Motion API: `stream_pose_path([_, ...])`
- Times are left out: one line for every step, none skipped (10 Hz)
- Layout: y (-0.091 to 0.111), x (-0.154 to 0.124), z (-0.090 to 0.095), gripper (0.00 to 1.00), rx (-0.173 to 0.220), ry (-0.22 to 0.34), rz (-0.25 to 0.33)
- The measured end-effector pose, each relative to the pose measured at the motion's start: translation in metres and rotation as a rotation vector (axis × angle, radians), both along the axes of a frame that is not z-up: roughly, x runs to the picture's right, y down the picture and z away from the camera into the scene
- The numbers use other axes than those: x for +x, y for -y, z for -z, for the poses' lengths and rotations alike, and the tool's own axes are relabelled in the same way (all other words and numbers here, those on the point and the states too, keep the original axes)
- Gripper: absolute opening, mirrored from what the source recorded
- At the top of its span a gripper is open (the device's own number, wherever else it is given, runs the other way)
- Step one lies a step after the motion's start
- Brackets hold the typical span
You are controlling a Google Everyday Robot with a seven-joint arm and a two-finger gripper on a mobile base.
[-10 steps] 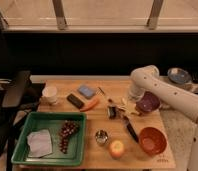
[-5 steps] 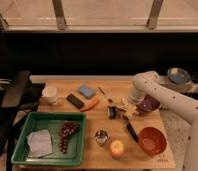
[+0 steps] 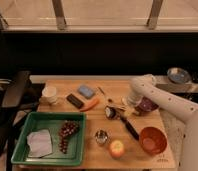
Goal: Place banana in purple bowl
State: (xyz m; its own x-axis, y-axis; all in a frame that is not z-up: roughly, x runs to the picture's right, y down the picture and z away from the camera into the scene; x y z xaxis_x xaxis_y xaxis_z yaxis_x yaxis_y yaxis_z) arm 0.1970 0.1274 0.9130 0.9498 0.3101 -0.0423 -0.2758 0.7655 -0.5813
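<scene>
**Arm sunk toward the bowl's left side, banana not in yet**

Since the earlier frame, my arm's elbow has dropped a little and the wrist has settled lower, at the left rim of the purple bowl [image 3: 147, 106]. Nothing else on the table [image 3: 99, 122] has shifted, except the black-handled utensil, which has turned and moved a little.

The tool [image 3: 131, 105] sits low at that left rim, mostly hidden by the wrist, so I cannot tell whether it is open or closed. The banana [image 3: 121, 107], as far as I can make out, is the pale sliver just left of the tool, close to the table and touching or nearly touching a small dark round thing [image 3: 110, 112]. I cannot say for sure whether it is held or lying free. It is not in the bowl.

My read is that I am at the pickup. To do this well I would confirm the grip before lifting, since a curved fruit rolls if it is caught off-centre. It is better taken across its middle, with its length square to the closing direction.

Then I would lift straight up to clear the rim, because dragging sideways would shove the light bowl to the right. The move across is short, and I would release low over the bowl's centre. The banana looks about as long as the bowl is wide, so a drop near the edge could tip it back out toward the black-handled utensil [image 3: 130, 128].
</scene>
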Motion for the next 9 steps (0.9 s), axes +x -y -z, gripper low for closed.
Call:
stream_pose_path([0.001,-0.001,0.002,0.43,0.005,-0.005,-0.002])
stream_pose_path([0.002,0.001,0.005,0.33,0.010,-0.012,-0.007])
stream_pose_path([0.003,0.001,0.007,0.25,0.014,-0.016,-0.009])
stream_pose_path([0.007,-0.001,0.011,0.13,0.020,-0.025,-0.014])
stream_pose_path([0.011,-0.004,0.014,0.06,0.026,-0.032,-0.020])
stream_pose_path([0.018,-0.004,0.019,0.01,0.035,-0.055,-0.038])
stream_pose_path([0.030,-0.004,0.026,0.00,0.048,-0.083,-0.069])
stream_pose_path([0.043,-0.004,0.036,0.00,0.057,-0.112,-0.107])
stream_pose_path([0.056,-0.003,0.045,0.00,0.063,-0.139,-0.149])
